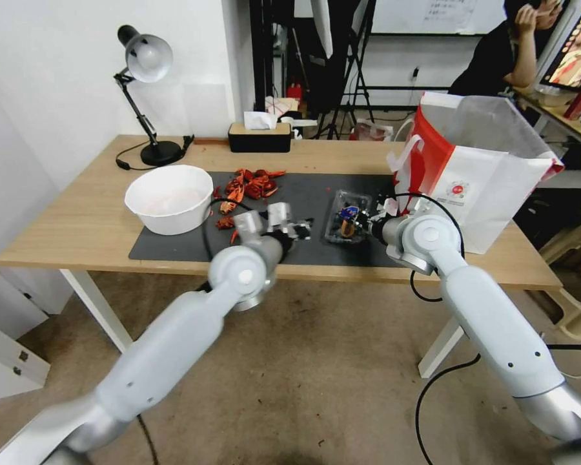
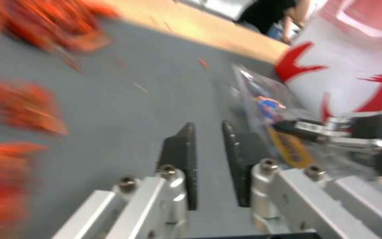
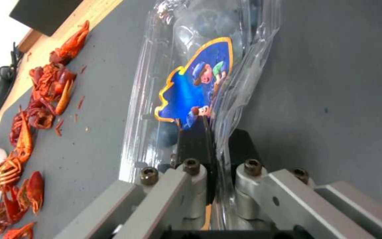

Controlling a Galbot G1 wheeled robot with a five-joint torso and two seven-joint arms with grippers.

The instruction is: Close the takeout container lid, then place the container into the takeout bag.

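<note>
The right gripper (image 3: 215, 146) is clamped on the lid (image 3: 195, 89) edge of the takeout container (image 1: 346, 218), on the mat beside the takeout bag (image 1: 478, 187). Bagging remains. The left gripper (image 2: 209, 159) is slightly parted, empty.

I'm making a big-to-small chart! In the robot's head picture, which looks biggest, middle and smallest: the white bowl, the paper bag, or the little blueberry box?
1. The takeout bag looks biggest.
2. The white bowl comes next.
3. The takeout container looks smallest.
</note>
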